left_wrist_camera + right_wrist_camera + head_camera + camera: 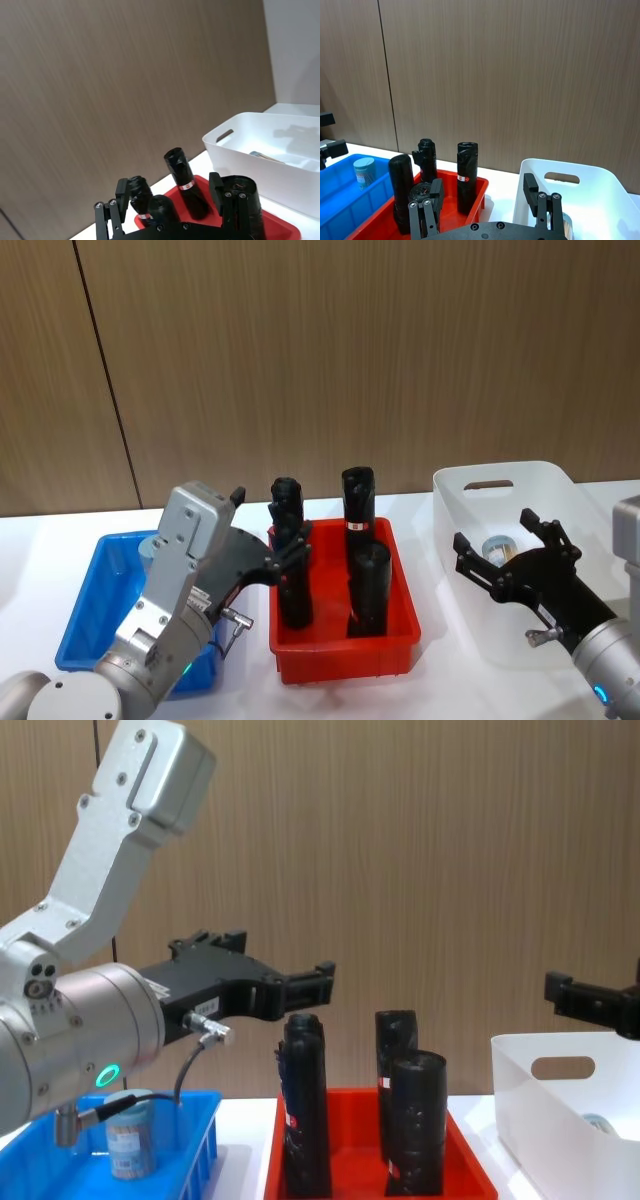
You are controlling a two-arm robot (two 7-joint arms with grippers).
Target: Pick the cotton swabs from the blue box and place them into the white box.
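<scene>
Standing upright, lid up: cotton swabs (130,1148) in blue box (92,595), below and behind left gripper (285,960), jaws wide, empty. Right gripper (493,530) spread wide over white box (560,488).

Backed on the far side by a brown wood-grain panelled wall (350,350), cut toward the left by one thin dark vertical seam (105,380). Joined to a paler plain section (295,50) (greyish white, no grain). Nearer, a white tabletop (40,540), evenly lit.
</scene>
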